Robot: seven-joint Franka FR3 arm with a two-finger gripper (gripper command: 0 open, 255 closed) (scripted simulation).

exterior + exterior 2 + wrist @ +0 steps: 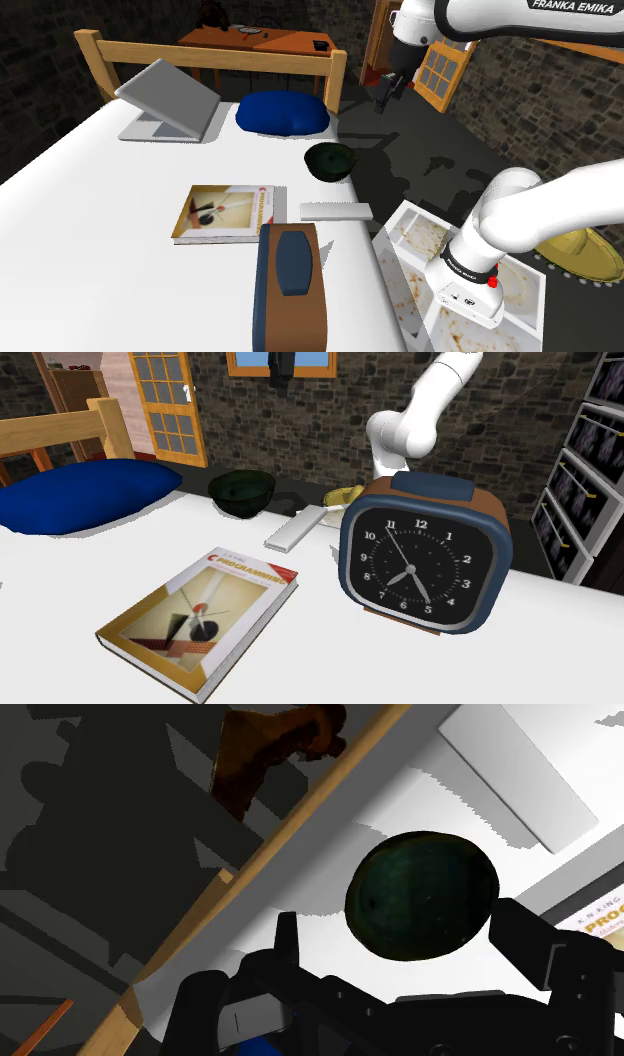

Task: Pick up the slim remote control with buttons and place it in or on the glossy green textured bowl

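Note:
The remote control [335, 211] is a slim pale grey slab lying flat on the white bed [120, 170], between the book and the bed's edge. The dark green bowl [330, 160] stands just beyond it, near the blue pillow. My gripper [385, 92] hangs high above the floor beside the bed, up and to the shoulder view's right of the bowl, open and holding nothing. In the wrist view the bowl [422, 894] shows between my spread fingers [530, 939], far below, with the remote [520, 774] past it. In the second exterior view the remote [295, 530] lies beside the bowl [241, 490].
A book [228, 212] and a blue and brown alarm clock [290, 280] lie close to the remote. A blue pillow [283, 113] and an open laptop [170, 103] sit toward the wooden headboard [215, 55]. A wooden bed rail [300, 814] runs along the mattress edge. My stand [470, 290] is beside the bed.

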